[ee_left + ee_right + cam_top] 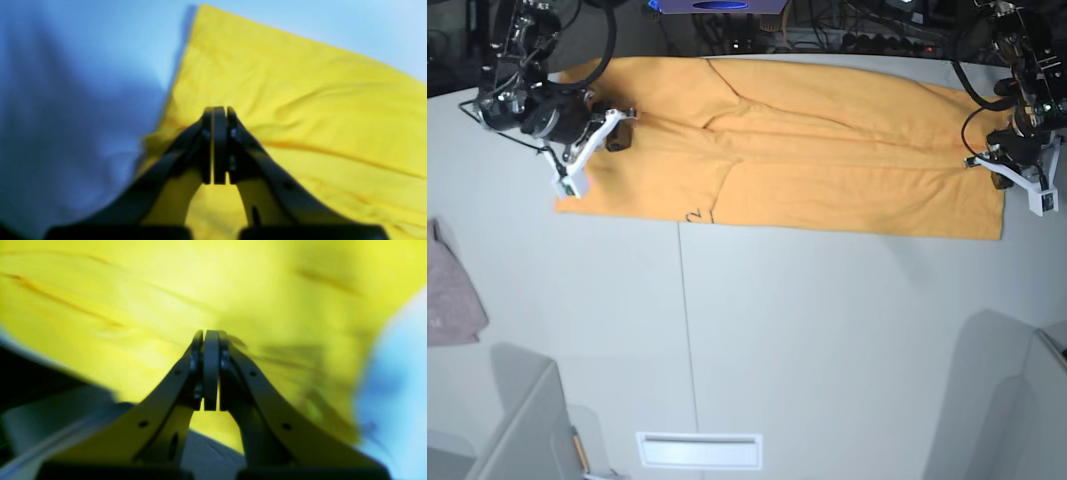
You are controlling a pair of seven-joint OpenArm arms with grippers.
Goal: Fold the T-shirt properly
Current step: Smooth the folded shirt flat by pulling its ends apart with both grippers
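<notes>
The orange-yellow T-shirt (827,150) lies flat as a long strip across the far side of the table, with thin black lettering (695,215) at its front edge. My right gripper (620,133) is at the strip's left end, over the cloth, with its jaws together; it also shows in the right wrist view (211,336), where the T-shirt (166,290) fills most of the frame. My left gripper (1002,158) is at the strip's right end. In the left wrist view this gripper (219,111) is shut just inside the edge of the T-shirt (317,100). Whether either pinches cloth is unclear.
A small pale pink-grey cloth (452,290) lies at the table's left edge. A seam (683,340) runs down the white table, and a slot (699,450) sits near its front edge. Cables and equipment (757,20) line the far edge behind the shirt.
</notes>
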